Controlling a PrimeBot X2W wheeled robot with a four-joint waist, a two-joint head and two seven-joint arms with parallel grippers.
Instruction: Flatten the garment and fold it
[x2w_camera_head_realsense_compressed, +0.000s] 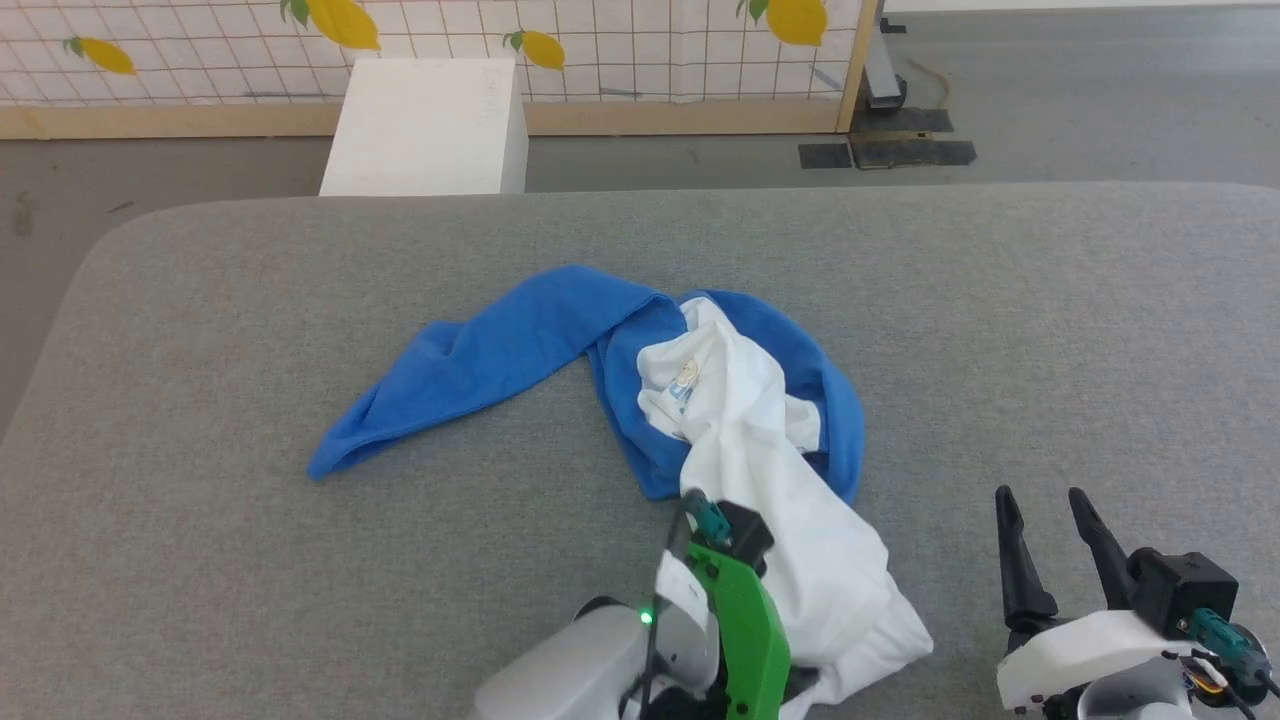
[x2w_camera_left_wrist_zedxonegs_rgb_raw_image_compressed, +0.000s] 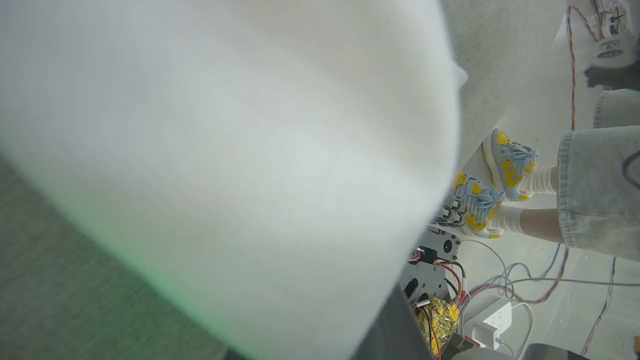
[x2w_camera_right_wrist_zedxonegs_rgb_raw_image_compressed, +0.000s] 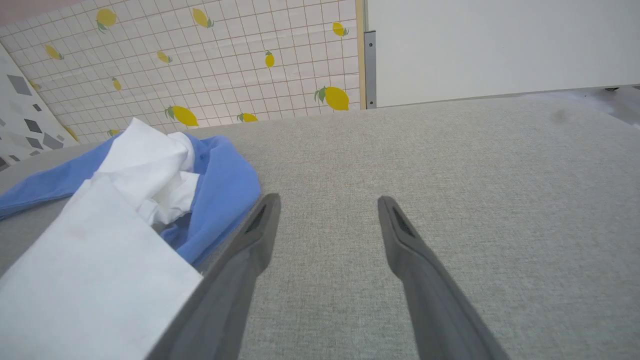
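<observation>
Lying crumpled on the grey cloth-covered worktop (x2w_camera_head_realsense_compressed: 200, 560), the white soft-cloth T-shirt with blue sleeves (x2w_camera_head_realsense_compressed: 770, 470) is not flattened and no fold is made. Its white hem hides the left tool (x2w_camera_head_realsense_compressed: 775, 690), so I cannot tell its grip. The right tool (x2w_camera_head_realsense_compressed: 1040, 495) stands spread wide and empty, with the shirt near its left.

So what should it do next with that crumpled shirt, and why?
Probably slide the right claw leftward to pinch the garment by its white hem. That claw stands open over the table, the left arm sits over the cloth at the near edge, and the shirt lies bunched with one blue sleeve trailing left; a hold there would help spread it.
</observation>
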